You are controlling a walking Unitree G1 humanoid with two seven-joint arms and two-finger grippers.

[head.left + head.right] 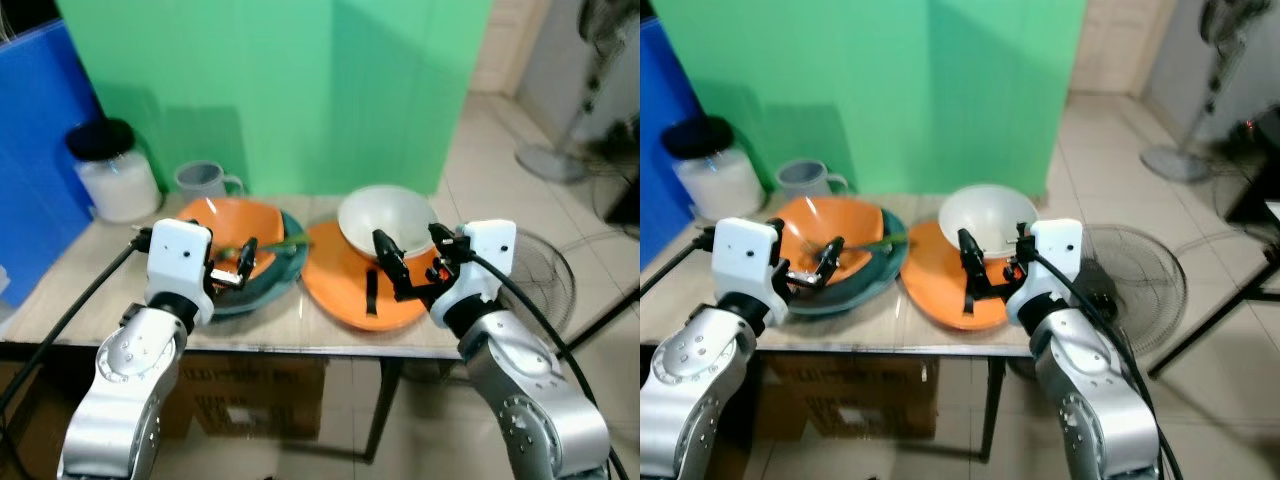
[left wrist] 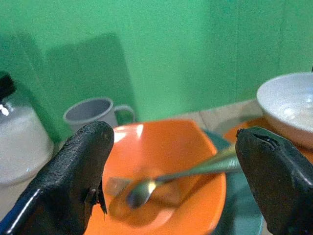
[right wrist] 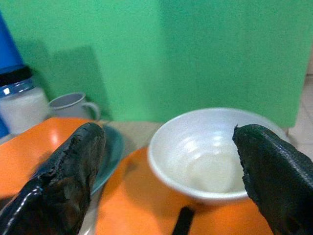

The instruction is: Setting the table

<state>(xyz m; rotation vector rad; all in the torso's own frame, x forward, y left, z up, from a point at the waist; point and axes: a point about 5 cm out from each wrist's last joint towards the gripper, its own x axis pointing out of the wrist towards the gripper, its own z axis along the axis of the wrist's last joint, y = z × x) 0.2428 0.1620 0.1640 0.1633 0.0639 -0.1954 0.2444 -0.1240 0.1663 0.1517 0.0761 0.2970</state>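
Left eye view: our left gripper (image 1: 243, 262) spread over orange plastic bowl (image 1: 232, 228) holding metal spoon (image 2: 171, 177); right gripper (image 1: 408, 252) released before white ceramic bowl (image 1: 388, 220) near table's right edge.

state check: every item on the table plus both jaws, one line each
orange bowl: upright on the teal plate, spoon inside
spoon: lying in the orange bowl, handle over the rim
teal plate: flat, under the orange bowl
white bowl: upright, empty, on the orange plate
orange plate: flat on the table
grey mug: upright
jar: upright, black lid on
left gripper: jaws open, empty
right gripper: jaws open, empty
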